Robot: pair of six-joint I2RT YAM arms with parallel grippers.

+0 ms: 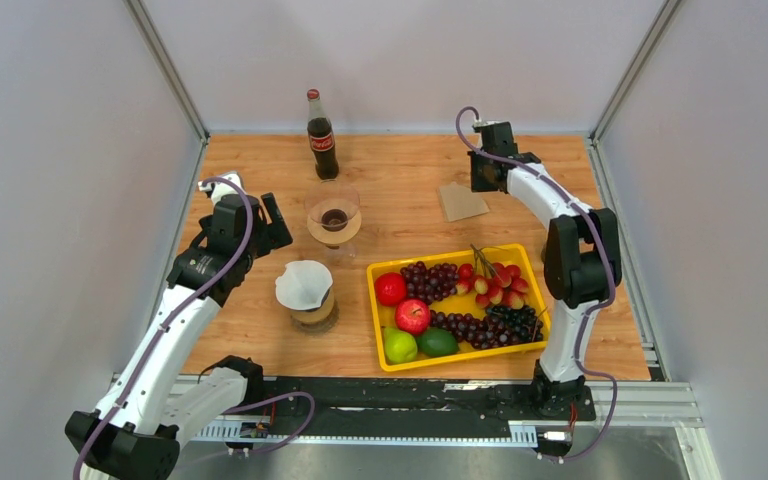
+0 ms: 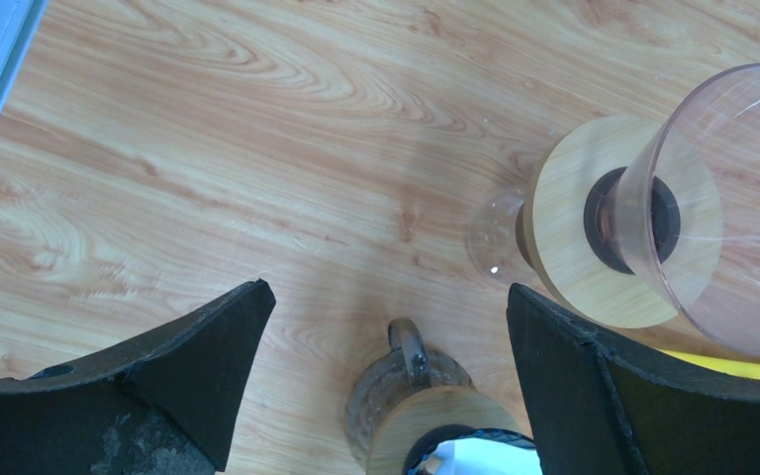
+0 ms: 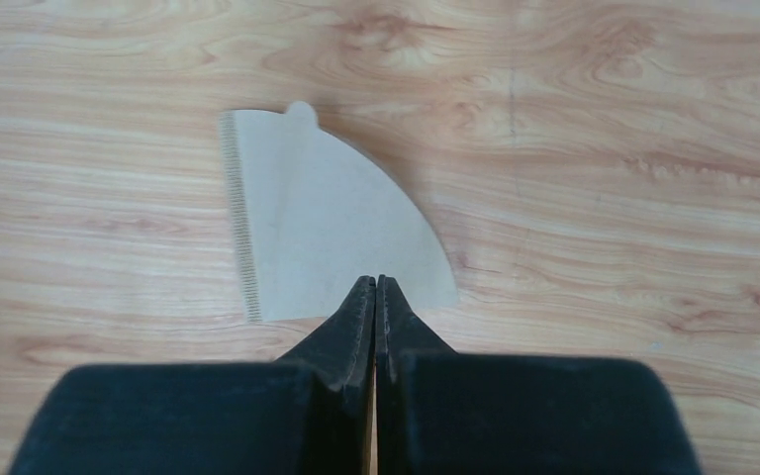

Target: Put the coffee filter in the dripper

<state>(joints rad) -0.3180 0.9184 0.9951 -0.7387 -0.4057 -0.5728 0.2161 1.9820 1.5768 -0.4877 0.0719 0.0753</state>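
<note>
Right gripper (image 3: 374, 287) shut at the fan-shaped brown paper coffee filter (image 3: 327, 218).
I see its jaws pressed tip to tip over the filter's near edge (paper pinched or not, I cannot tell). The filter lies flat, well right of the clear glass dripper with a wooden collar (image 1: 333, 215). My left gripper (image 2: 386, 290) gapes wide just left of that dripper.

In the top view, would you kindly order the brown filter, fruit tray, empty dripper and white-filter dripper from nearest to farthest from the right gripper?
From the right gripper:
1. brown filter, at its jaws, far side of the table on the right.
2. fruit tray, nearer the arm bases.
3. empty dripper, mid-table, off to the left.
4. white-filter dripper, near side on the left.
</note>
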